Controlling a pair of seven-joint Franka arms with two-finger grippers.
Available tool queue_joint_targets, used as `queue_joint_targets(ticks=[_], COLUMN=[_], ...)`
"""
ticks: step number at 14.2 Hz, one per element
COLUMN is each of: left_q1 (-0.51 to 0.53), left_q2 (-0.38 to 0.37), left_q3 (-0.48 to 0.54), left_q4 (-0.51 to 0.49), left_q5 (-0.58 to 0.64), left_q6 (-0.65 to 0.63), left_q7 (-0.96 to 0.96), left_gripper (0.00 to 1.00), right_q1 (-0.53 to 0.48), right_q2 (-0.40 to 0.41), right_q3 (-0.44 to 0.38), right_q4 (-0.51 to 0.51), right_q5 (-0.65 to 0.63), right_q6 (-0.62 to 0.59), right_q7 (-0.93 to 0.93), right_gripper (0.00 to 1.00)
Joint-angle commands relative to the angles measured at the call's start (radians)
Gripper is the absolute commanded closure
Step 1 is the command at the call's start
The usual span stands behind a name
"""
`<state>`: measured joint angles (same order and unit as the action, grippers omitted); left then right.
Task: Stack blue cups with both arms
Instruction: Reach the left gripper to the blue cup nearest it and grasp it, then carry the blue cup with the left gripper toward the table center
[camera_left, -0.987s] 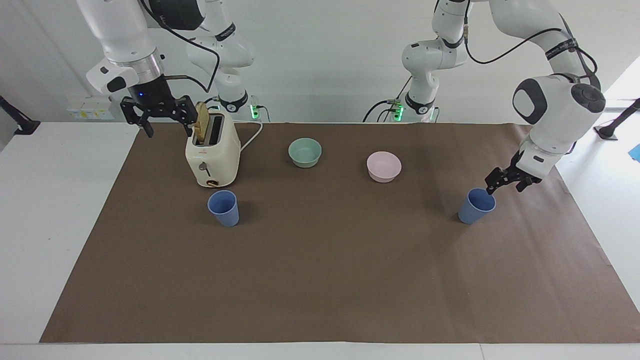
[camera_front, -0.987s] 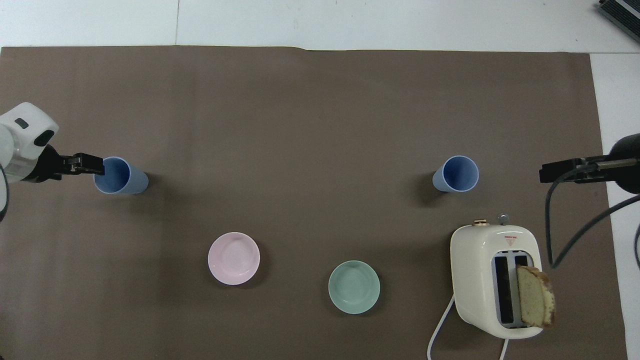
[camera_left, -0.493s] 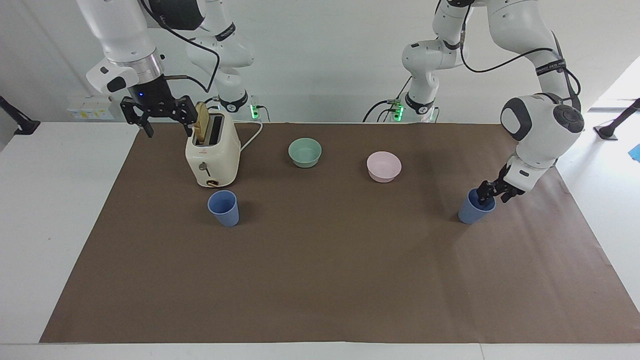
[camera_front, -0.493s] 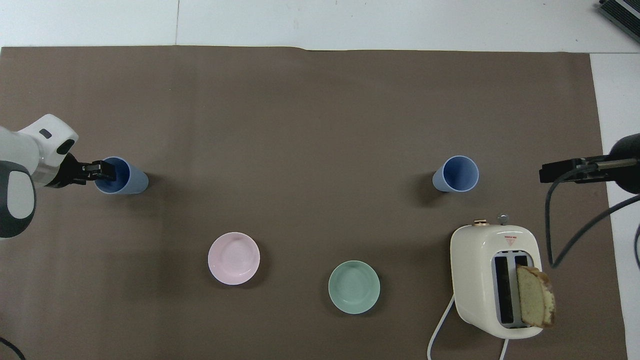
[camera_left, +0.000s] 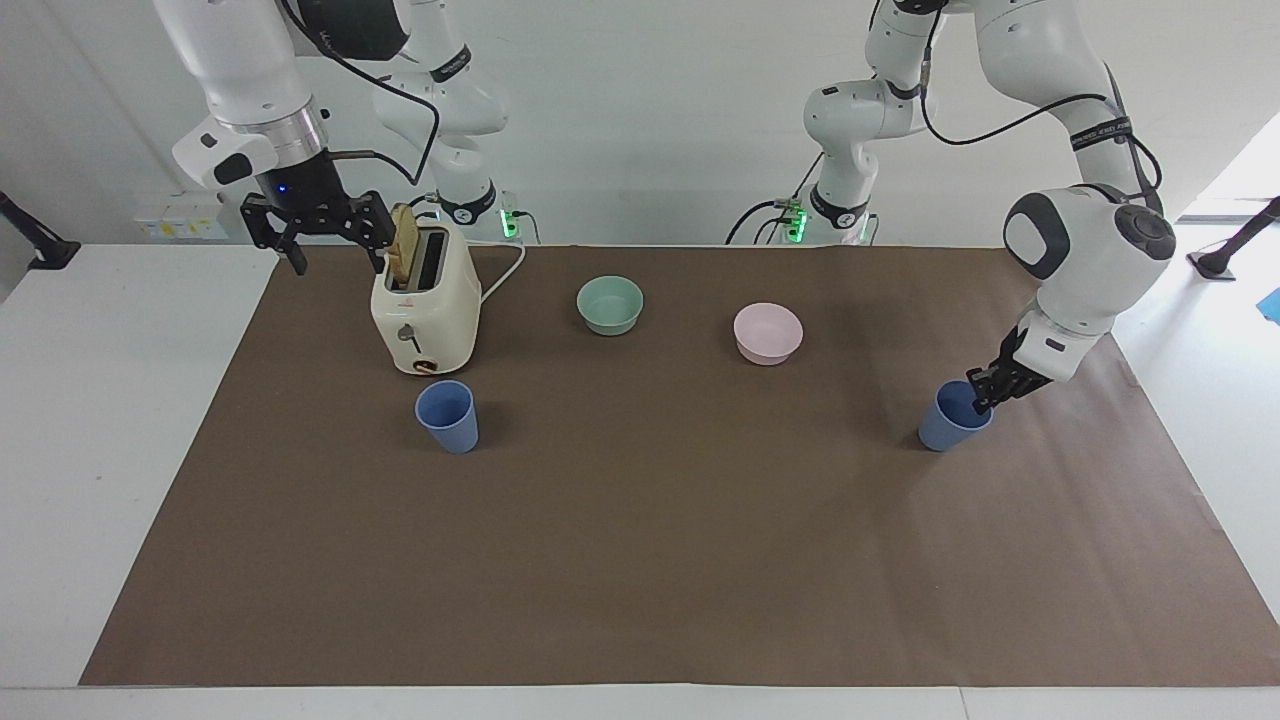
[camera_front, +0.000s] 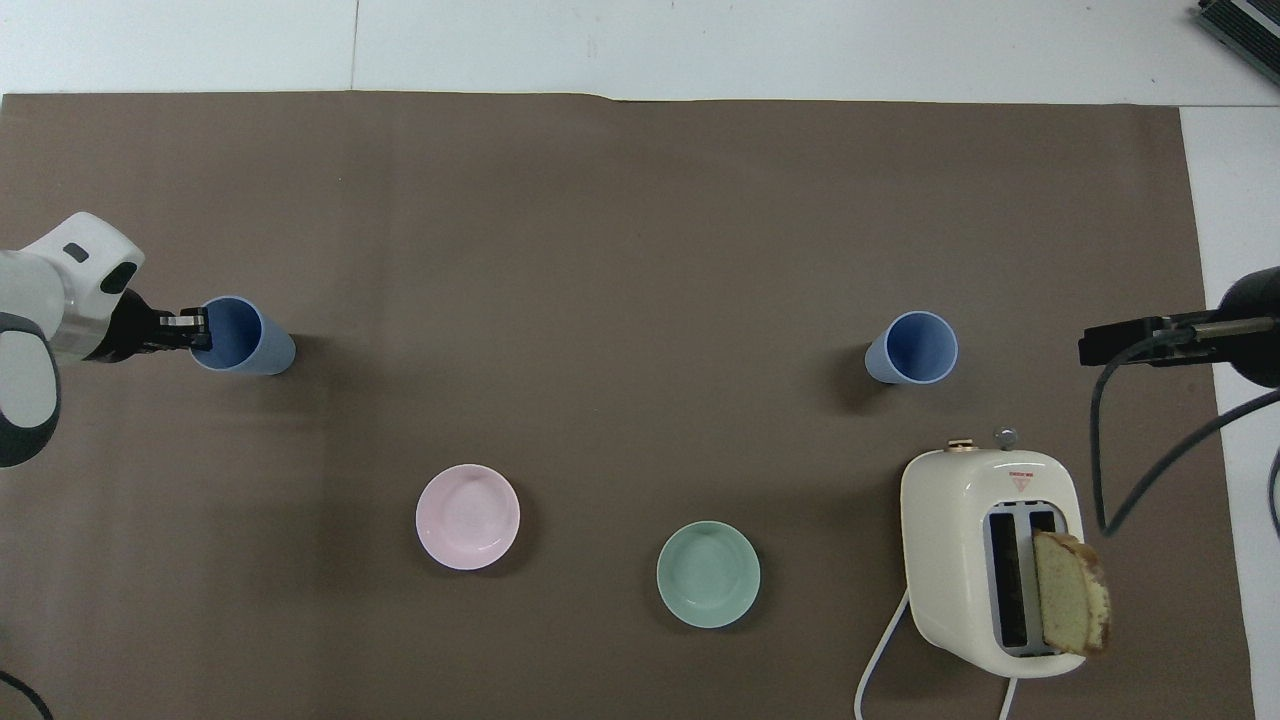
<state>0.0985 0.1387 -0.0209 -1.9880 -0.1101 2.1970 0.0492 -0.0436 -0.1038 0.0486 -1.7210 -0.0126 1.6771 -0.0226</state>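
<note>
Now the left gripper (camera_left: 983, 397) is clamping the rim of one blue cup (camera_left: 950, 420).
That cup is tilting at the left arm's end of the brown mat (camera_left: 660, 560); the second blue cup (camera_left: 447, 416) is standing just beside the toaster (camera_left: 425, 305), where the right gripper (camera_left: 318, 232) is hanging with fingers apart.

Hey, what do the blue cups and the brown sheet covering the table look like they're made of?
Blue cups: probably matte plastic; even blue-grey colour, thin rims, no glare. Brown sheet: likely paper, flat and dull, with a straight cut edge over the white table.
</note>
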Motion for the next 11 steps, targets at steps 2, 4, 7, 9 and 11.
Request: queue_joint_targets(ticks=[2,4,7,9,11], left_q1=[-0.037,-0.130,-0.296,-0.391,-0.506], left_q2=[0.019,0.009,0.004,0.009,0.048], left_q3=[-0.008,-0.008,-0.011,-0.011,-0.011], left_q4=[0.182,0.228,0.233,0.230,0.227], left_q5=[-0.017,-0.008,0.045,0.050,0.081], left_q6=[-0.130,-0.166,-0.152,-0.149,-0.104], left_q7=[-0.092,-0.249,-0.532,-0.615,-0.745], left_gripper=[1.00,1.00,1.00,1.00,1.00], right_q1=[-0.015,-0.015,-0.015,-0.015,-0.015], right_q2=[0.000,0.000,0.000,0.000,0.000], right_q3=[0.010,0.010,0.010,0.010,0.010], right_q4=[0.003,0.003,0.003,0.003,0.003], right_q5=[0.023,0.023,0.023,0.023,0.023], right_q6=[0.007,0.007,0.007,0.007,0.007], right_q7=[0.009,0.009,0.009,0.009,0.009], right_gripper=[0.00,0.00,0.00,0.00,0.00])
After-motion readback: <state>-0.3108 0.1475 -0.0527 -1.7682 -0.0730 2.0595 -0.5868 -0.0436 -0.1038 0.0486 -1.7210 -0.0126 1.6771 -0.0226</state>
